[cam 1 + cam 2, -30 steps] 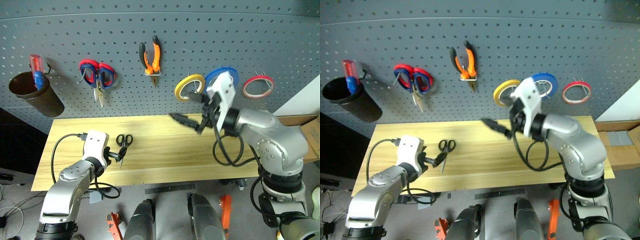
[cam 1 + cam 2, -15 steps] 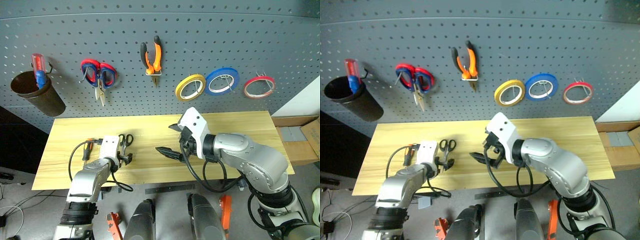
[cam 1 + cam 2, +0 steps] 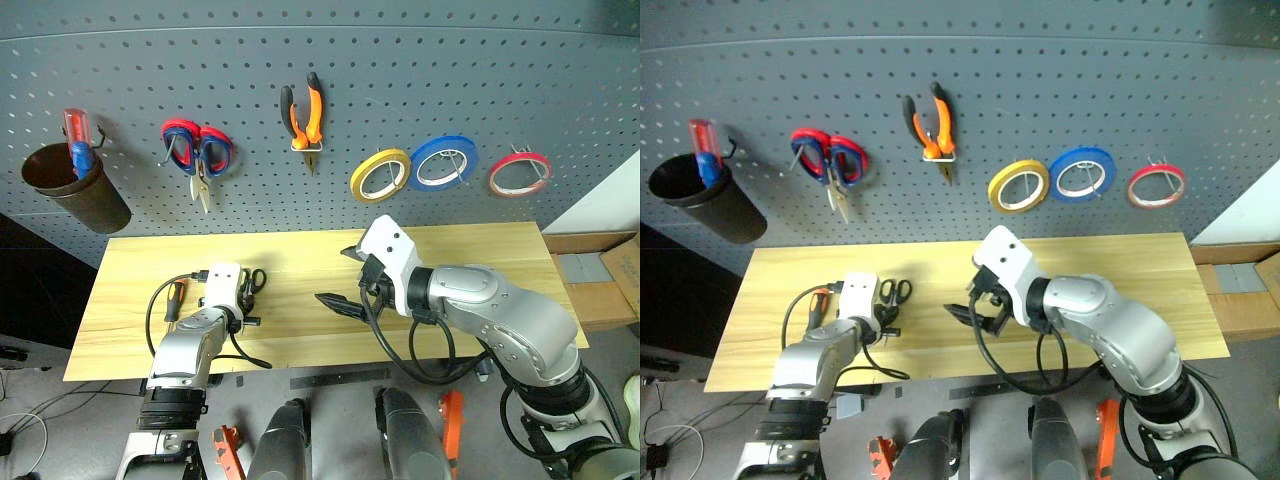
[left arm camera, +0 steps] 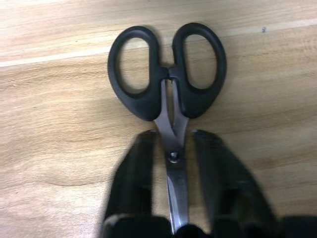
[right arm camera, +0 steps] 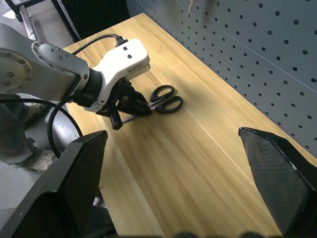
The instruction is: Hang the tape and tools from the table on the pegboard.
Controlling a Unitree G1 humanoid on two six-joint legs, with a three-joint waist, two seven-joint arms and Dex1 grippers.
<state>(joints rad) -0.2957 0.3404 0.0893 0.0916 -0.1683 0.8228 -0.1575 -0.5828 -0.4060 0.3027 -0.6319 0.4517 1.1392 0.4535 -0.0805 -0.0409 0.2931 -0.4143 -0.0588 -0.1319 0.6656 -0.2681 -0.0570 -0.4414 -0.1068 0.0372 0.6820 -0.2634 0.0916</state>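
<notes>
The small black-handled scissors (image 4: 168,74) lie flat on the light wood table (image 3: 480,250), at its left. My left gripper (image 4: 174,135) straddles their blades near the pivot, and its fingers (image 4: 136,168) are apart on both sides of them. My right gripper (image 5: 172,134) hovers open over the middle of the table with nothing between its fingers. An orange-and-black screwdriver (image 3: 174,298) lies partly hidden behind my left arm. The orange-handled pliers (image 3: 303,115) and the thin red tape ring (image 3: 519,173) hang on the pegboard (image 3: 450,80).
Red-and-blue scissors (image 3: 197,150), a yellow roll (image 3: 380,174) and a blue roll (image 3: 443,162) also hang on the board. A brown cup (image 3: 75,190) with a red-handled screwdriver hangs at far left. A cardboard box (image 3: 600,275) stands past the table's right end.
My right arm has come down from the pegboard near the blue roll to the middle of the table. My left gripper has moved right, over the scissors, and is open.
</notes>
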